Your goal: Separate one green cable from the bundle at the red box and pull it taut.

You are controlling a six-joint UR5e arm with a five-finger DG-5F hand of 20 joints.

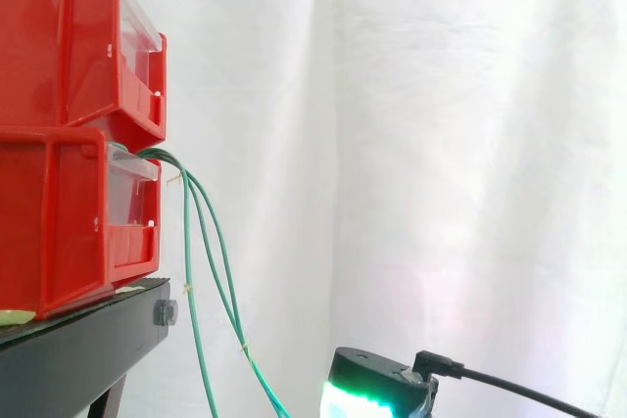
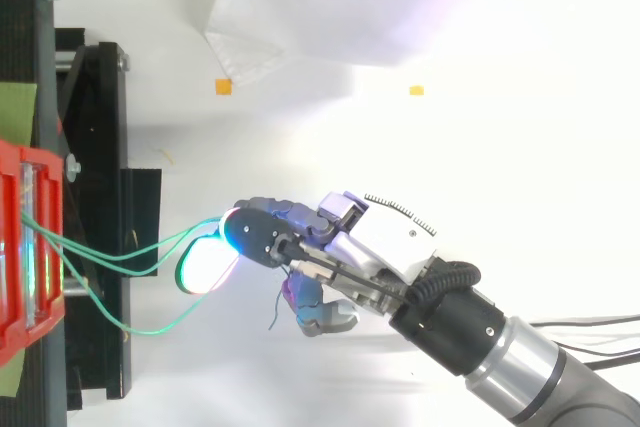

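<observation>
Robot hand (image 2: 370, 237) low at the hanging green cables (image 2: 130, 257), grasp impossible to tell. Cables slack, drooping from the red box (image 1: 59, 222). One hangs apart from the other two; singling out and tightening yet to come.

A white curtain (image 1: 470, 144) hangs in soft vertical folds behind everything, brightly and evenly lit, with faint grey shadows in its creases. At lower left stands a black, flat-topped surface (image 1: 78, 349) with a grey bolt (image 1: 165, 312) in its front edge. From above, the pale white floor (image 2: 500, 167) carries two small orange squares (image 2: 223, 86), well apart.
</observation>
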